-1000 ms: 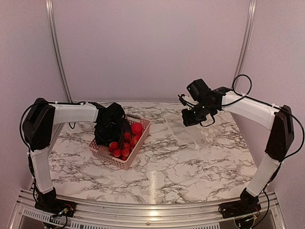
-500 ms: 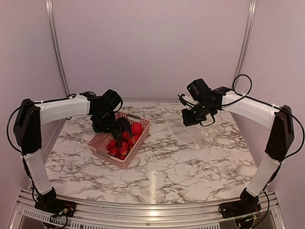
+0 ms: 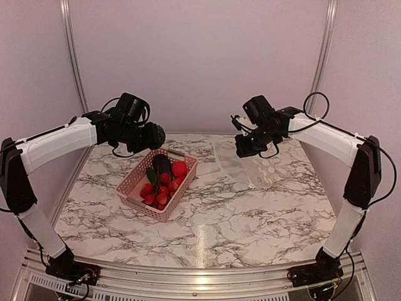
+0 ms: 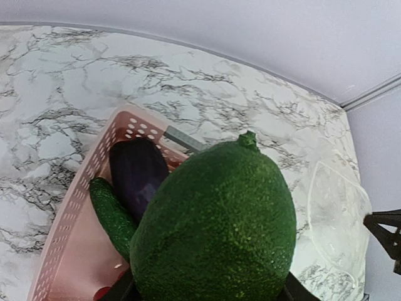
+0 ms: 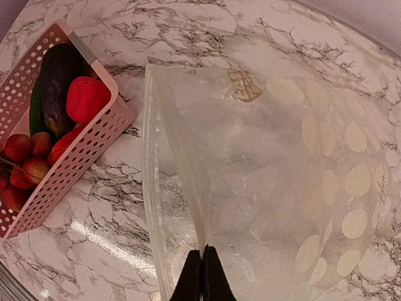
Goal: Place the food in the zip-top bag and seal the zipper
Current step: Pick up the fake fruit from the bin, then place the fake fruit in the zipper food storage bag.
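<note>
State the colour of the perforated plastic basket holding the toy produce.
Pink: the perforated plastic basket shows best in the right wrist view.

Marbled tabletop (image 3: 250, 216), pale lilac walls (image 3: 200, 63), aluminium corner rails (image 3: 73, 56)

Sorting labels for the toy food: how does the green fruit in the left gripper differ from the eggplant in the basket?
The green fruit is pebbly and plump; the eggplant is dark purple, smooth and elongated. The green fruit is held by the left gripper; the eggplant lies in the pink basket. Both are toy produce.
</note>
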Available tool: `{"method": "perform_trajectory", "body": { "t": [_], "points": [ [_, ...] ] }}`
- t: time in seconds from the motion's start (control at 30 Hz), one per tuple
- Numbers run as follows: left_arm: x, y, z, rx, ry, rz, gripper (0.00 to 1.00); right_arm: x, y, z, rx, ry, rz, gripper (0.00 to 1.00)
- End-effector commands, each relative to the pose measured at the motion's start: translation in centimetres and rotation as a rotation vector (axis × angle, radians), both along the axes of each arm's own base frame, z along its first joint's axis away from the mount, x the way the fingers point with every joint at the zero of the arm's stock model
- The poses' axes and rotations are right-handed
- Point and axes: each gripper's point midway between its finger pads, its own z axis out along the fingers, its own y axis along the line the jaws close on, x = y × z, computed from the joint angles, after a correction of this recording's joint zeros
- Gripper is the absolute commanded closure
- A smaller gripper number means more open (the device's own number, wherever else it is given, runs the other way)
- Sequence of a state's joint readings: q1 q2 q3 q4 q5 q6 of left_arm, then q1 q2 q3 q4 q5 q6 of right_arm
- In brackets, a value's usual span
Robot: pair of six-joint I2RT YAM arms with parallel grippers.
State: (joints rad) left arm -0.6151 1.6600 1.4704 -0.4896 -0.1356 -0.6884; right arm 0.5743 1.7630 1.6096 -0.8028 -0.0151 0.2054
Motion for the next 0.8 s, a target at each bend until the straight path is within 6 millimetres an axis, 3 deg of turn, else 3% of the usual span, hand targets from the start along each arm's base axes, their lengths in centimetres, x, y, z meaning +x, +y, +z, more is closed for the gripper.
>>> {"method": "perform_trajectory", "body": {
  "t": [0.0,0.2,0.43,0.53,0.77],
  "points": [
    [-0.9,-5.0,4.7,-0.202,-0.124,-0.22,0.57,0.4,1.0,1.3,0.029,-0.012,0.019,1.0],
    [-3.2,-10.5,6.5,-0.3,-0.131,-0.438,0.58,0.6,2.2,2.2,0.089,-0.008,0.035,1.0],
    [-6.1,-16.5,5.3,-0.337,-0.073,-0.611,0.58,0.8,2.9,3.2,0.113,-0.009,0.041,1.0],
    [-6.8,-18.2,4.5,-0.356,-0.041,-0.648,0.58,0.9,3.2,4.0,0.127,-0.014,0.044,1.0],
    [-6.6,-20.1,2.9,-0.393,0.038,-0.659,0.58,0.9,3.9,5.4,0.163,-0.025,0.052,1.0]
  ]
}}
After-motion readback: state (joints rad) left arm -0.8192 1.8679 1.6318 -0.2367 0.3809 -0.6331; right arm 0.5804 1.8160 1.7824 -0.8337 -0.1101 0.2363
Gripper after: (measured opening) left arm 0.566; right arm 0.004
